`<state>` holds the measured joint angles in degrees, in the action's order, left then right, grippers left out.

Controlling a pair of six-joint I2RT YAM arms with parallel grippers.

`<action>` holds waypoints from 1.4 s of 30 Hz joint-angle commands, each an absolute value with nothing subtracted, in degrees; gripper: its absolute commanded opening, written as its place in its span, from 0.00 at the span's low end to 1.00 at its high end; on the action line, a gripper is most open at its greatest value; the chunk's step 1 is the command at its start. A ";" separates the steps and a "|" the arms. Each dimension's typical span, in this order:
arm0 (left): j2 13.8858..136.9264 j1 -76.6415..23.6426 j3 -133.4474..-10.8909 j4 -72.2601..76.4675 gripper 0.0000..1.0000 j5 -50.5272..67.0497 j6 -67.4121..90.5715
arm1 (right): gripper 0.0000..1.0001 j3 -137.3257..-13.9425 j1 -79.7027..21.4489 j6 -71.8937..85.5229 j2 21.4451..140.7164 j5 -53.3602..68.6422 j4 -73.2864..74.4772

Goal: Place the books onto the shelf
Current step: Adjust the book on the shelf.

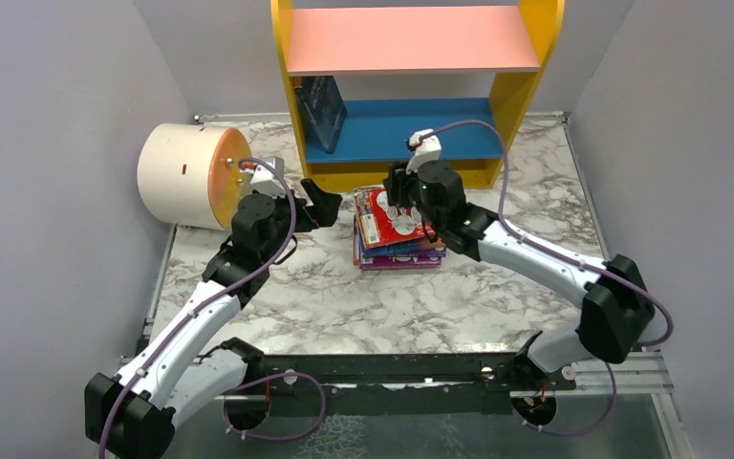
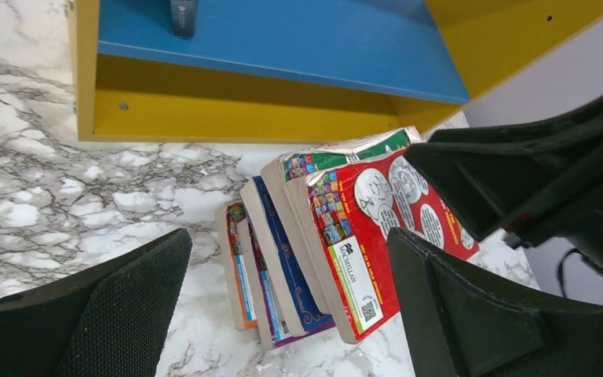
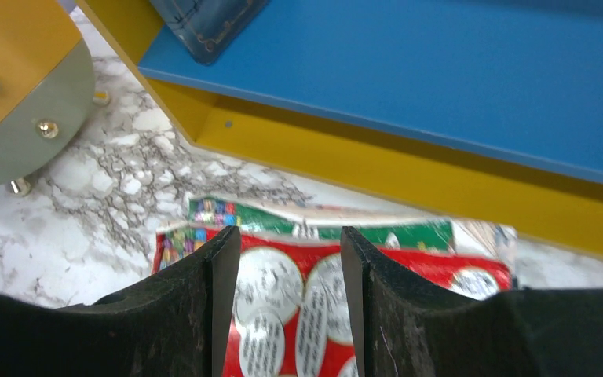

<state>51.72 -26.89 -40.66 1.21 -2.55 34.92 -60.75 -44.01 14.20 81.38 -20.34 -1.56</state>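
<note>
Several books lie stacked on the marble table in front of the shelf (image 1: 526, 57), a red one (image 1: 392, 218) with white cartoon circles on top. In the left wrist view, green (image 2: 338, 157), blue (image 2: 283, 243), purple and orange (image 2: 239, 267) books lie under the red book (image 2: 361, 236). A dark blue book (image 1: 323, 110) stands leaning on the shelf's blue lower board (image 1: 420, 129). My left gripper (image 1: 333, 206) is open just left of the stack and holds nothing. My right gripper (image 3: 290, 251) hovers over the red cover (image 3: 290, 298), jaws partly apart with nothing between them.
A cream cylinder with an orange end (image 1: 191, 175) lies at the left, close behind my left wrist. Grey walls close in both sides. The shelf's pink upper board (image 1: 411, 38) overhangs the blue one. The yellow base strip (image 3: 408, 173) stands right behind the stack.
</note>
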 commanded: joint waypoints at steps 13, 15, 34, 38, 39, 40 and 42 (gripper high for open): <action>40.02 -26.89 -41.22 -7.42 0.98 -14.78 28.53 | 0.51 -86.68 -38.90 12.98 112.22 -12.20 -16.04; 39.05 -26.89 -41.22 -8.26 0.99 -15.45 28.09 | 0.52 -89.87 -38.30 13.17 115.53 -11.25 -15.93; 38.05 -26.81 -41.21 -9.93 0.99 -17.56 26.37 | 0.54 -118.87 -36.18 14.15 135.18 -15.40 -2.03; 38.09 -26.81 -41.18 -9.83 0.99 -17.66 26.36 | 0.55 -118.98 -35.29 14.52 135.31 -15.53 -1.98; 38.06 -26.81 -41.26 -9.84 0.99 -17.67 26.32 | 0.55 -119.23 -35.14 14.57 135.50 -15.62 -1.95; 38.09 -26.81 -41.23 -9.79 0.99 -17.67 26.29 | 0.55 -119.53 -34.95 14.47 135.64 -15.60 -1.81; 38.17 -26.81 -41.23 -9.78 0.99 -17.83 26.27 | 0.55 -120.27 -34.60 14.42 136.35 -15.15 -1.53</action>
